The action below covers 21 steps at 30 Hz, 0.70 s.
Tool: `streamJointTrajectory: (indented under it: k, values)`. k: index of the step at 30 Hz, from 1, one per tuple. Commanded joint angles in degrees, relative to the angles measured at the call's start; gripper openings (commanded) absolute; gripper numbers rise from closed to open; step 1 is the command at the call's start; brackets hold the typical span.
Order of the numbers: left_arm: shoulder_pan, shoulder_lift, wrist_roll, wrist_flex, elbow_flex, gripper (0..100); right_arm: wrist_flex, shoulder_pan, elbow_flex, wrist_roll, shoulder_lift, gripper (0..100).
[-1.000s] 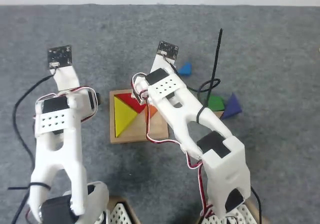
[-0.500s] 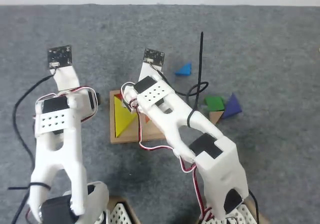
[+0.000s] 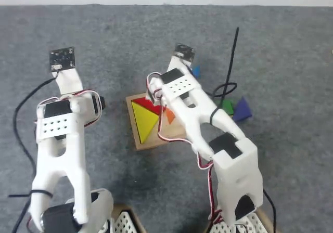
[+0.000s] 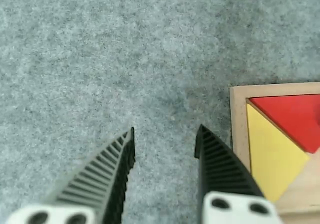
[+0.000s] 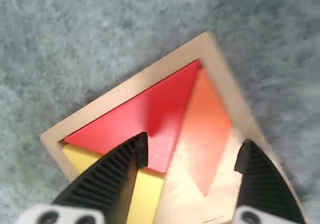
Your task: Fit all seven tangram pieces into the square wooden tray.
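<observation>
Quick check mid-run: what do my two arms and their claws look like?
Both arms, the left arm and the right arm, are white shells with black motor blocks and plates of small holes. Red-and-white wires and black cables run along them. The left claw and the right claw have black, ridged, pointed fingers on white mounts.

In the high view the right arm (image 3: 200,116) crosses the tray (image 3: 158,139), hiding its right side, most of the orange piece (image 3: 169,116) and part of the red piece (image 3: 146,107). Toward the table's far right, the green piece (image 3: 227,107) sits half behind arm and cable, and the blue piece (image 3: 195,72) half behind the wrist camera. In the left wrist view the tray and the red piece run off the edge. In the right wrist view one finger (image 5: 110,176) of the right gripper (image 5: 193,141) covers much of the yellow piece.
</observation>
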Motion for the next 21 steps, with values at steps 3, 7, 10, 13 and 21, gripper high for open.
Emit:
streamJointTrajectory:
  k: [3, 7, 10, 13, 21]
  values:
    - [0.2, -1.0, 0.4, -1.1, -0.3, 20, 1.0, 2.3, 1.5, 0.6, -9.6, 29.1]
    - [0.4, -0.7, 0.4, -2.4, 0.1, 20, 1.3, 2.2, 4.4, 0.7, -17.2, 29.1]
    - [0.3, -0.6, 0.4, -3.9, 1.1, 20, 5.6, 5.1, 8.4, 1.8, -23.3, 29.4]
    - [0.5, -1.0, 0.4, -3.7, 1.4, 20, 6.9, 10.3, 14.2, 7.7, -28.4, 29.5]
    - [0.6, -0.7, 0.7, -4.0, 1.3, 20, -6.6, 16.2, 30.1, 14.1, -30.7, 29.2]
